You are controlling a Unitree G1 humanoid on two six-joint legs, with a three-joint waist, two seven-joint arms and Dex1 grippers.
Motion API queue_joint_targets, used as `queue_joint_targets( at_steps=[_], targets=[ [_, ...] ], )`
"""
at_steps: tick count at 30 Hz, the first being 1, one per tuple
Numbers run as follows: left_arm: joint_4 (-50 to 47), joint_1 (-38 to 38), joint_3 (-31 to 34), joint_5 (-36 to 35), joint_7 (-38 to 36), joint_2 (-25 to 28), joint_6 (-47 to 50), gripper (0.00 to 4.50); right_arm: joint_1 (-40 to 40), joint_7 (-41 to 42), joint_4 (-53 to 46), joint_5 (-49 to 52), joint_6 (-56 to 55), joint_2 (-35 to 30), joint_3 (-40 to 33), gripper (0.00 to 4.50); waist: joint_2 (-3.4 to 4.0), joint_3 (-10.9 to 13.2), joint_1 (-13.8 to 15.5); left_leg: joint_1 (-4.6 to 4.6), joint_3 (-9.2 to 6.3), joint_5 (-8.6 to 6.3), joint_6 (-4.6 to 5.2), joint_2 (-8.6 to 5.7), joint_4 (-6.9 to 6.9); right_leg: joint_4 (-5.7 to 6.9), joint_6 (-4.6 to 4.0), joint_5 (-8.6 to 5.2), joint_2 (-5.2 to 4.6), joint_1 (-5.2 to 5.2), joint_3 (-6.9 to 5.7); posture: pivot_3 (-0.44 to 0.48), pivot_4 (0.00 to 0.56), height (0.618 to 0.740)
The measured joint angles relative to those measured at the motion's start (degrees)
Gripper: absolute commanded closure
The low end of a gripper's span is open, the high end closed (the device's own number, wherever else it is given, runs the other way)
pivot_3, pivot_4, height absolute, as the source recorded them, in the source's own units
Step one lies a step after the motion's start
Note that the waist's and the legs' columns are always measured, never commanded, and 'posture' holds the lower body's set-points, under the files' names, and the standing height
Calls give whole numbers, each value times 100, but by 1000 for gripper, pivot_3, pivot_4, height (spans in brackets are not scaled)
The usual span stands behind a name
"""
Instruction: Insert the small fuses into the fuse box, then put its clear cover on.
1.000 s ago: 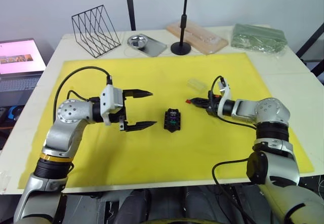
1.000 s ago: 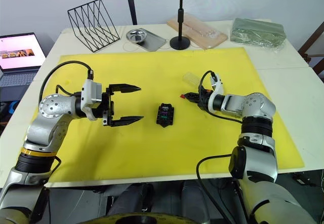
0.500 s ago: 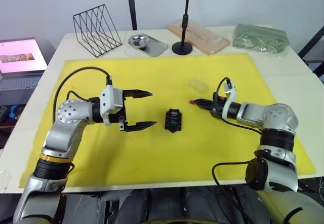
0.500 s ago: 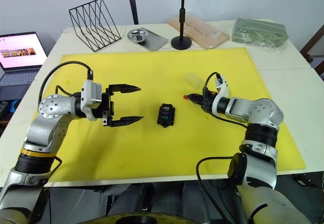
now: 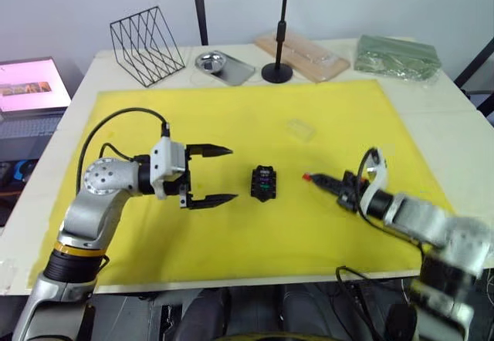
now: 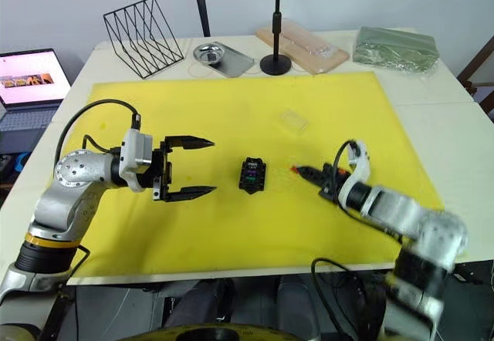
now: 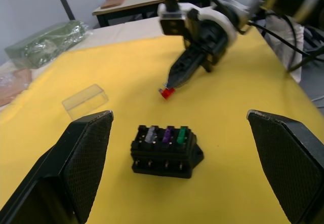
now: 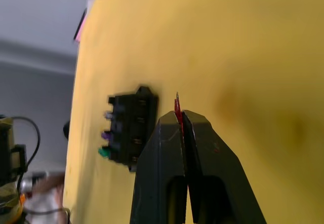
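The right end effector is swinging down toward five o'clock on the yellow mat, clamped on the red fuse, lining up beside the fuse box at centre. Left end effector is waiting wide open at nine o'clock.

The right gripper, pinching the red fuse, has drawn back toward 5 o'clock, away from the clear cover.
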Motion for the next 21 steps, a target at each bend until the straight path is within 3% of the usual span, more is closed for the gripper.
queue_joint_targets(
  at_steps=[2, 8, 17, 21],
  targets=[
    [-26, 56, 3, -16, -10, 17, 32, 0, 470, -1026, -887, 618, -1124, 283, 361, 4439, 0, 0, -23, 9, 2, 0, 0, 3, 2, -1, 1, 0, 3, 7, 2, 0, 150, 740],
    [-41, 60, 1, -81, -99, 19, 39, 0, 856, -2407, -1894, 874, -2940, 389, 1357, 4439, 2, 1, -6, 10, 2, 0, 1, 3, 2, 0, 1, -2, 9, 8, 1, 0, 150, 740],
    [-171, 93, -1, -115, -102, 20, 66, 0, 1375, -2504, -1916, 878, -3720, -114, 1786, 4439, 2, 1, -5, 11, 1, 0, 1, 4, 0, 0, 0, -2, 11, 9, 1, 0, 150, 740],
    [-203, 122, 0, -118, -99, 26, 70, 0, 1490, -2069, -1665, 912, -3694, -301, 1813, 4439, 2, 1, -1, 13, 1, 0, 1, 4, 1, -1, -1, -2, 12, 13, 1, 0, 150, 740]
  ],
)
